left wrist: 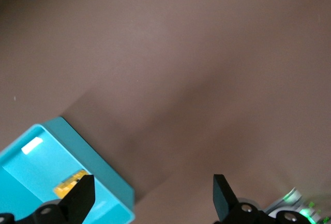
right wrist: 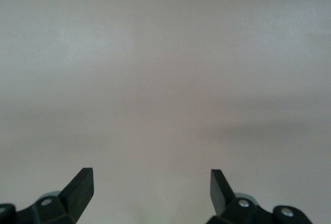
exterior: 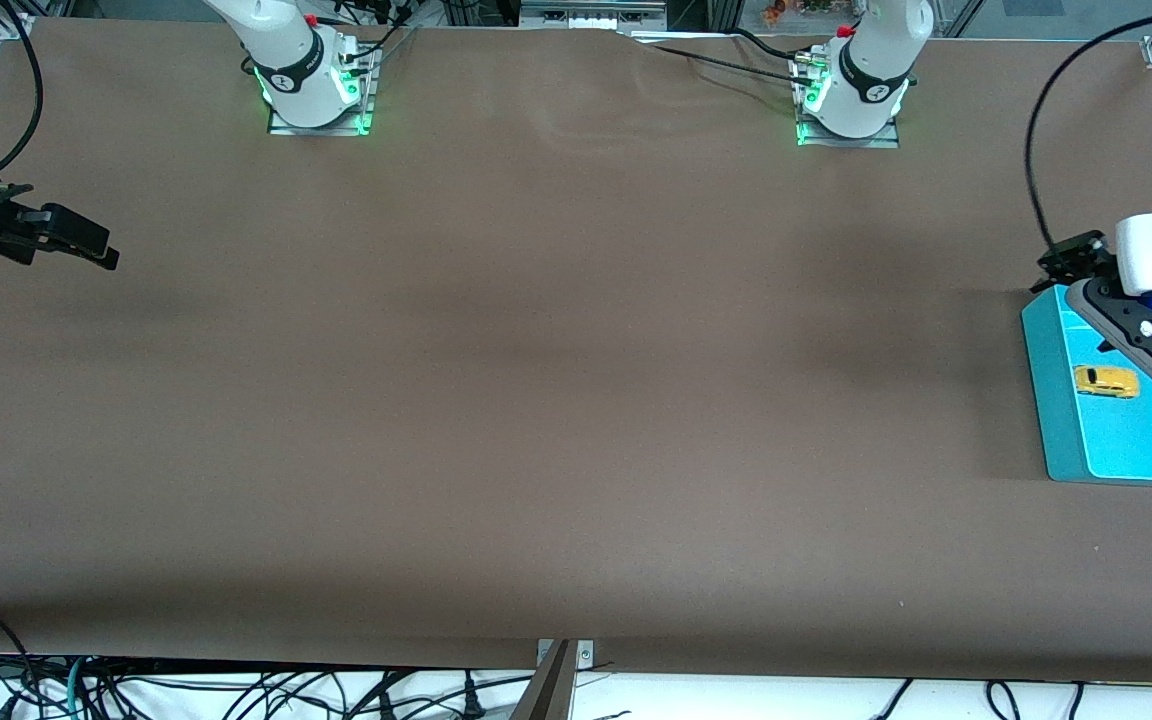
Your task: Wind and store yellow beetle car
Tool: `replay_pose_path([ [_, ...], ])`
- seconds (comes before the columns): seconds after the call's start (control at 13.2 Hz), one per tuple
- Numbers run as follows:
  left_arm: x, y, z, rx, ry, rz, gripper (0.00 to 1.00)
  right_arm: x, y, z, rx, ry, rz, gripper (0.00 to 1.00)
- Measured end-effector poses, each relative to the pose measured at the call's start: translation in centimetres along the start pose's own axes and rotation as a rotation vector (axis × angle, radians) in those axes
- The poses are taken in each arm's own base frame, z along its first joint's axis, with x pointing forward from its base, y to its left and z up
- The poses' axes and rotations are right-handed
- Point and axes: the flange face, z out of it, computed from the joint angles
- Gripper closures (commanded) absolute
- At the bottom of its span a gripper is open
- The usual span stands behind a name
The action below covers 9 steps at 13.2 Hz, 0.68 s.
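Note:
The yellow beetle car [exterior: 1106,381] lies inside an open teal box [exterior: 1054,420] at the left arm's end of the table. My left gripper [exterior: 1071,265] hangs open over the box's edge toward the robots' bases, holding nothing. In the left wrist view one finger [left wrist: 83,195] partly covers the car [left wrist: 70,184], the box wall [left wrist: 98,167] lies under it, and the left gripper [left wrist: 153,195] spans bare table. My right gripper [exterior: 86,245] waits open over the table at the right arm's end; the right wrist view shows only brown table between the right gripper's [right wrist: 151,190] fingers.
The brown table [exterior: 556,400] stretches between the two arms. The arm bases [exterior: 316,90] [exterior: 851,95] stand along the edge farthest from the front camera. Cables [exterior: 236,690] hang below the nearest edge.

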Motion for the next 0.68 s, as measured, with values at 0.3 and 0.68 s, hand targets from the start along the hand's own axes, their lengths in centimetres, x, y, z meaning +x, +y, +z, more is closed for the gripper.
replay_pose_path([
  [0.3,1.1,1.5,-0.8,-0.021,0.034,-0.594,0.0,0.0,0.0,0.0,0.0,0.0,0.0,0.0],
  [0.68,-1.4,3.6,-5.7,0.0,0.073,-0.678,0.0,0.0,0.0,0.1,0.0,-0.001,0.0,0.0],
])
